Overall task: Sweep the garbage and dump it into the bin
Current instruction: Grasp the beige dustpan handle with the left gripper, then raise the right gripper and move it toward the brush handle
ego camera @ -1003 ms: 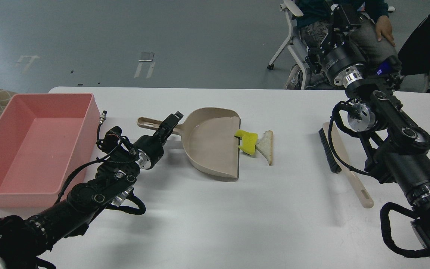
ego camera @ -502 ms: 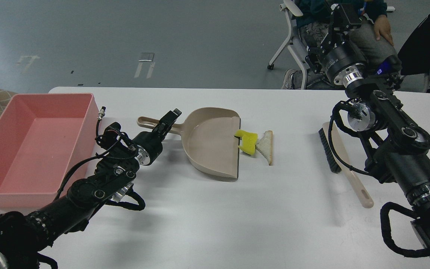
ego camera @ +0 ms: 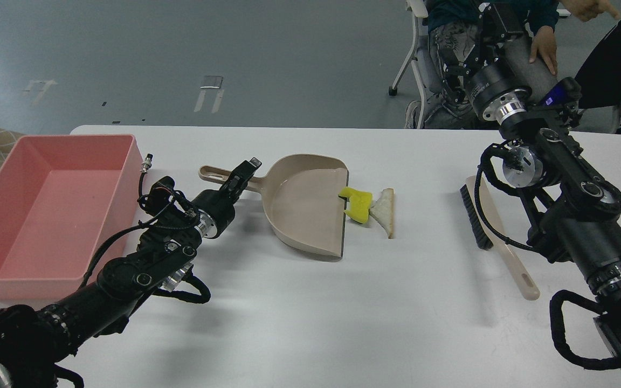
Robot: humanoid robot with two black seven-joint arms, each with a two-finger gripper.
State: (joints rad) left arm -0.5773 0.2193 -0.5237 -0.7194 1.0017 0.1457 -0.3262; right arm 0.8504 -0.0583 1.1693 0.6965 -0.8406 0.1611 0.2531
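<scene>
The yellow notched chunk [ego camera: 357,204] lies at the front lip of a beige dustpan [ego camera: 299,205] in the middle of the table. The white bread-like slice [ego camera: 385,212] lies against it on the right, on the tabletop. The pink bin [ego camera: 133,161] stands empty at the left edge. My left gripper [ego camera: 244,173] sits over the dustpan's handle [ego camera: 214,174]; its dark fingers cannot be told apart. My right gripper [ego camera: 496,24] is raised high beyond the table's far right edge, seen dark, its jaws unclear.
A beige brush with black bristles [ego camera: 491,231] lies on the table at the right, under my right arm. A seated person [ego camera: 542,48] and an office chair [ego camera: 415,59] are behind the far edge. A small metal plug [ego camera: 147,161] hangs by the bin.
My left gripper has drawn back a little to the left along the dustpan handle. The dustpan has shifted slightly. My right gripper has not moved. The scraps and brush have not moved.
</scene>
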